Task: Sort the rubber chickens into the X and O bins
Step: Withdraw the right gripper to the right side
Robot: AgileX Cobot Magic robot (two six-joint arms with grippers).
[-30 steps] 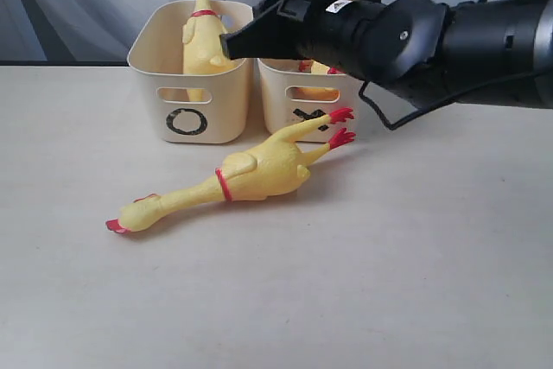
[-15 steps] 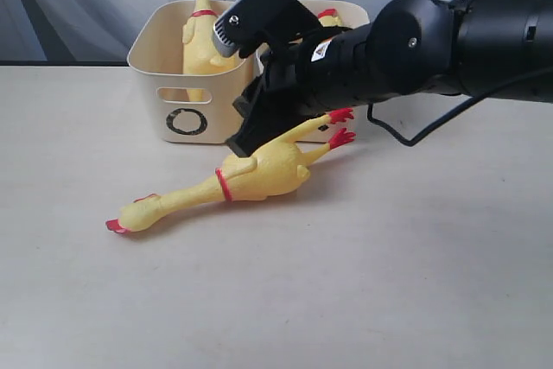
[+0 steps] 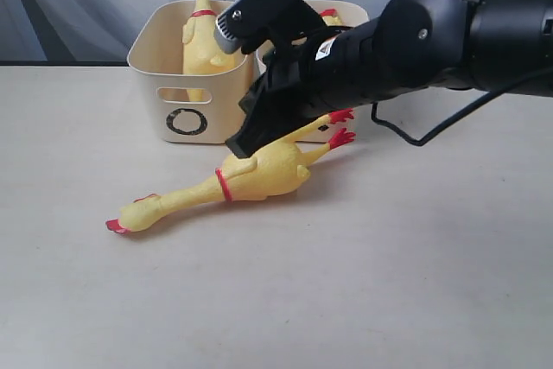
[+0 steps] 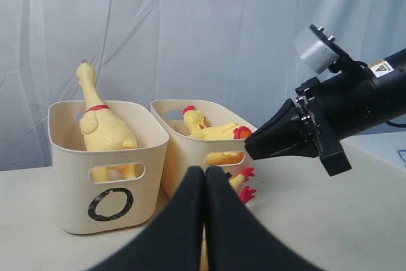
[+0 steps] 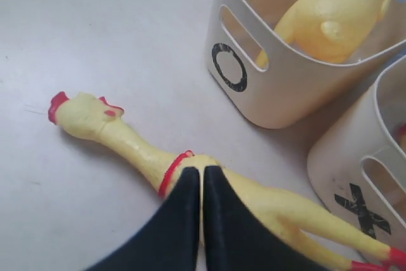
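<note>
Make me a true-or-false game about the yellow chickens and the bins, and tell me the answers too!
1. The standing chicken in the O bin pokes its neck up above the rim. True.
2. The lying chicken on the table has its head nearest the bins. False: its red feet are nearest the bins and its head points away.
3. The X bin has nothing in it. False: a resting chicken lies inside it.
4. The left gripper and the right gripper are both shut. True.
</note>
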